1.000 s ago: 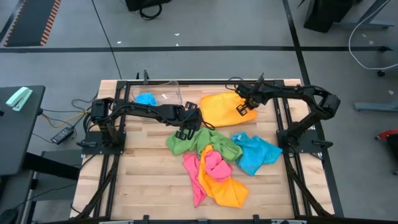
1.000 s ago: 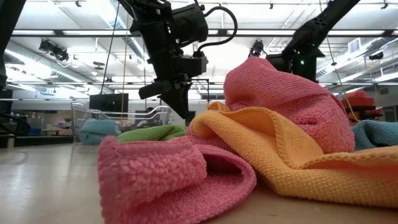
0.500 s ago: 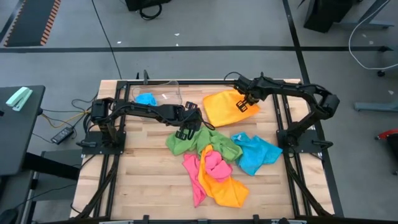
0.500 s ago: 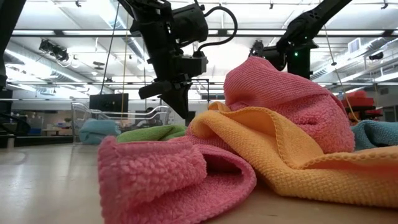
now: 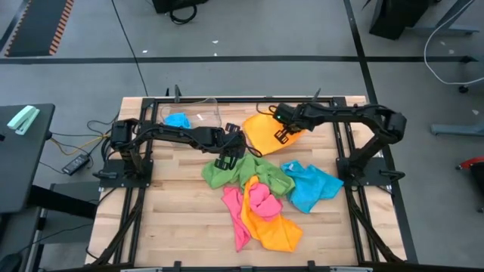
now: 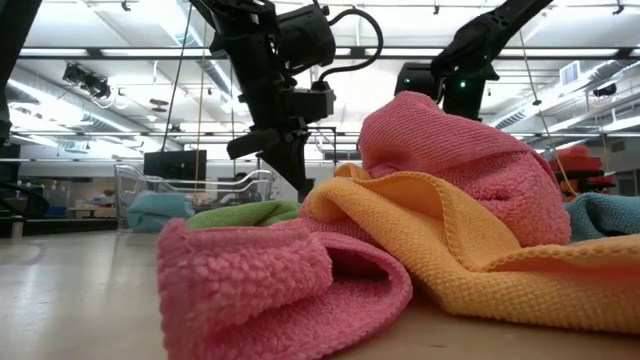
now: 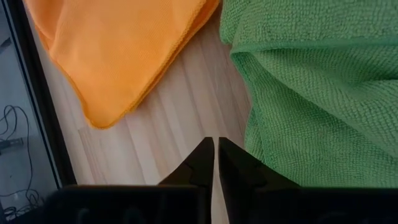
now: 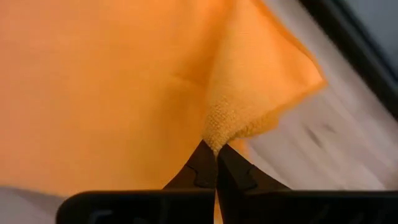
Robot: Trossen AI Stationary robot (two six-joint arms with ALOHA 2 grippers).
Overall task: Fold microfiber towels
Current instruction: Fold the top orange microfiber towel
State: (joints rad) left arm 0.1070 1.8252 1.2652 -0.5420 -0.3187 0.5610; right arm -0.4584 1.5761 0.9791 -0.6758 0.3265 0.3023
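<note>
An orange-yellow microfiber towel lies at the table's far middle, with my right gripper shut on its right side. Nearer lies a heap of towels: green, pink, another orange-yellow one and blue. My left gripper hangs shut and holding nothing just above the bare wood, between the far orange towel and the green towel's edge. My right gripper pinches the far orange towel's hemmed edge between its two fingertips, slanting down from above. One layer or several, I cannot tell. The held edge is lifted and drawn over the towel's middle, and the towel's left part lies flat on the table.
A clear plastic bin at the far left holds another blue towel. A black metal frame runs along the table's sides. Bare wood shows at the near left. In the low view the pink and orange towels fill the foreground.
My right gripper has carried the orange towel's right edge toward the table's left, staying shut on it. The towel's right part has come up and folded over its middle, so the towel looks narrower. Its left part has stayed where it was.
</note>
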